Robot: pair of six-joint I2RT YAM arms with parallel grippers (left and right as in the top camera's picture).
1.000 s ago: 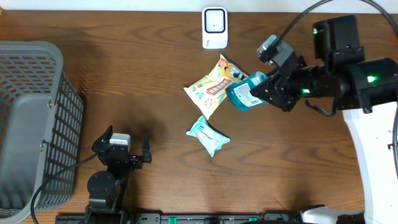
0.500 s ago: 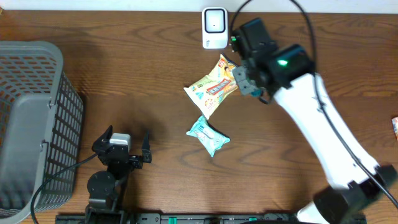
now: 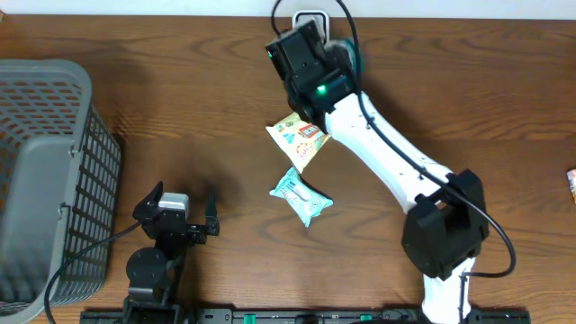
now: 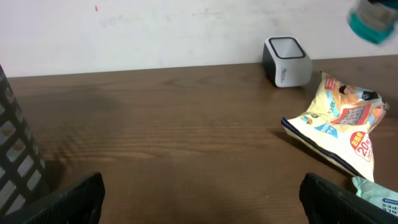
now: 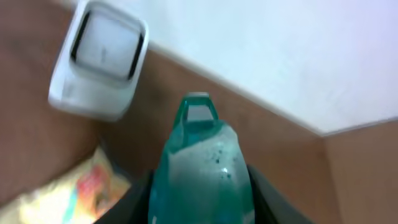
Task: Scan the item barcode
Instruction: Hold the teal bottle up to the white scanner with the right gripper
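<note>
Overhead view, stock on a brown wooden worktop:

1. Teal bottle. Clamped between the right fingers, one on each side of its body, and held off the worktop at the far edge by the white wall. Cap points toward the wall. Overhead shows only a teal sliver beside the arm.
2. Scanner. White, dark-framed window, standing at the far edge. Right wrist view puts it up and to the left of the bottle, apart from it. Left wrist view puts the bottle in the air above and to its right.
3. Snack bag. Yellow and white, lying flat just in front of the scanner.
4. Packet. Pale teal and white, just nearer than the snack bag.
5. Basket. Grey mesh, at the left edge.
6. Left fingers. Spread wide, gripping nothing, low over bare wood near the basket.
</note>
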